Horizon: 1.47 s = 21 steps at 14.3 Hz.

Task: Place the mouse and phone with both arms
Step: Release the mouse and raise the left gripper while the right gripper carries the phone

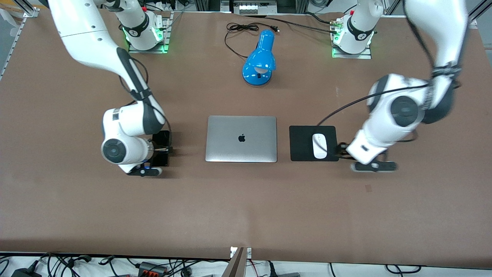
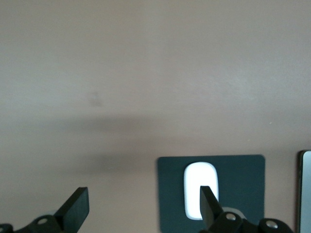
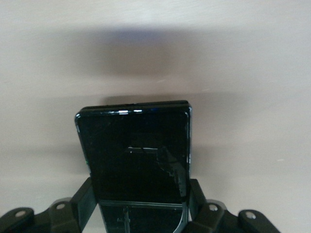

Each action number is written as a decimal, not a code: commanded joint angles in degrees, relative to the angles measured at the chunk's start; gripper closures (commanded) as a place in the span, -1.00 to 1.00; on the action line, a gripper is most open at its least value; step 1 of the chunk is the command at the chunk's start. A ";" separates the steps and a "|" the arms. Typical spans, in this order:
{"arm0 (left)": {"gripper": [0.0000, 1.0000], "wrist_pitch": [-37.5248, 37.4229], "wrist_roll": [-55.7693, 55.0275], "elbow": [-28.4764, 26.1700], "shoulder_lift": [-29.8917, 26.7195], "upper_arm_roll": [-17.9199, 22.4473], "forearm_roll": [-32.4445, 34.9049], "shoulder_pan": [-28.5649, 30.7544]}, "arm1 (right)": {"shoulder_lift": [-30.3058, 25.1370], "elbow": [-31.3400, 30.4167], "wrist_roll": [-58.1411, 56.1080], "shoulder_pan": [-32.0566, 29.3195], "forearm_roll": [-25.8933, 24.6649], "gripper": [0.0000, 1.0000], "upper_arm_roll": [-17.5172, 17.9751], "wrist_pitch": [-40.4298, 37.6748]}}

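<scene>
Covering table (image 1: 246, 207), brown mat, right end effector (image 3: 141, 204) pinching phone (image 3: 136, 155), left end effector (image 2: 141, 208) spread nr mouse (image 2: 199, 187)

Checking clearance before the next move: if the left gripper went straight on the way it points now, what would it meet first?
Probably bare table. The left gripper is open, empty and points down beside the mouse pad; the mouse lies on the pad, seemingly just outside the fingers, though depth is unclear.

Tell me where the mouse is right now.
The mouse lies on the black mouse pad beside the closed laptop, toward the left arm's end of the table; the open left gripper is beside the pad.
</scene>
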 commanded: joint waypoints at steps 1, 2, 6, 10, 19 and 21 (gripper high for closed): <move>-1.00 -14.31 6.91 10.93 1.22 -0.41 0.51 1.51 | -0.55 -0.07 0.50 2.25 2.57 0.50 -0.50 -0.05; -1.00 -19.67 8.59 14.19 1.13 -0.67 0.33 2.21 | -0.55 -0.24 0.77 2.52 2.75 0.50 -0.50 -0.05; -1.00 -30.96 9.48 22.12 1.13 -0.59 -5.54 5.11 | -0.37 -1.21 1.03 4.27 2.84 0.50 -0.41 0.38; -1.00 -31.06 12.39 18.73 -3.77 2.11 -6.09 4.60 | -0.46 -2.70 3.40 6.03 3.10 0.50 -0.06 1.70; -1.00 -18.21 11.59 -2.50 -19.96 8.47 -6.27 0.73 | 1.12 -2.88 6.83 8.32 3.10 0.48 0.03 3.90; -1.00 -18.66 12.64 -0.11 -19.26 8.03 -6.61 1.42 | 1.12 -2.88 6.92 8.32 3.10 0.46 0.03 3.81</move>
